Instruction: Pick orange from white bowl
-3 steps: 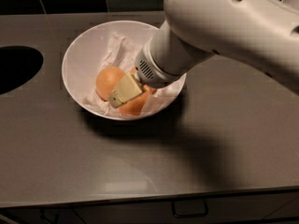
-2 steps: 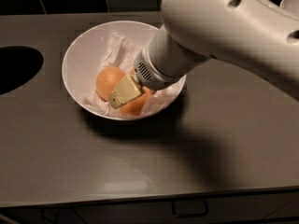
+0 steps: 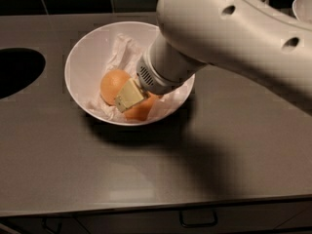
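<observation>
arm (image 3: pixel 234 38): glossy white, thick rounded shell, two small dark round holes | wrist (image 3: pixel 145 77): grey ribbed vent ring | gripper (image 3: pixel 128 96): pale yellow, blocky, down inside the white bowl (image 3: pixel 85 62)

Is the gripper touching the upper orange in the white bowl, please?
Cannot tell. In the camera view the gripper overlaps the upper orange inside the white bowl, hiding any contact or gap.

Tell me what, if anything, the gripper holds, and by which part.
Cannot tell. The gripper is down in the bowl between the left orange and the lower orange; no hold shows.
</observation>
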`<state>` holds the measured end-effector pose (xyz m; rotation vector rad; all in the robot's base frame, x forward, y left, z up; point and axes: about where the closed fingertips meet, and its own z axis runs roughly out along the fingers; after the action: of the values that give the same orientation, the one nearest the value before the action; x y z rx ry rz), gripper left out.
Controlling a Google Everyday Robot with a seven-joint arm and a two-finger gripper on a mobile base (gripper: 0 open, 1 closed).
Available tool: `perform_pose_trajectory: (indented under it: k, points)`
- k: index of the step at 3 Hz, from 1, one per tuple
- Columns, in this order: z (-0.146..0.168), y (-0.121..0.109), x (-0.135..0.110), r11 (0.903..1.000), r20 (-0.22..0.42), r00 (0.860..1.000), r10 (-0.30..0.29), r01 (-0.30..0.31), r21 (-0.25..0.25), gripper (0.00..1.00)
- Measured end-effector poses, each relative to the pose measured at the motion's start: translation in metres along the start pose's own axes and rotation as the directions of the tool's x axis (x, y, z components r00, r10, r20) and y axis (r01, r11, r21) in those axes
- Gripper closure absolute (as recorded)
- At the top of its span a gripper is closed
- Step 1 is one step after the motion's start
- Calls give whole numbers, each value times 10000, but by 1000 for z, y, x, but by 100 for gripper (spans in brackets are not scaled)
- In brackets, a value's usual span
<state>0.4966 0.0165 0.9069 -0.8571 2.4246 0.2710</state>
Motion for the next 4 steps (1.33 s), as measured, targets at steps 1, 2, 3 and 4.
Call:
perform_pose_trajectory:
  k: [1, 2, 3, 4]
  points:
    - [3, -1, 0, 10000, -19, 10000, 19, -19, -4, 29]
    - [17, -4, 1, 9999, -159, 9998, 80, -82, -122, 29]
    - [20, -5, 2, 9998, -192, 9998, 85, -88, -154, 29]
    - [31, -5, 4, 9996, -301, 9995, 109, -117, -272, 28]
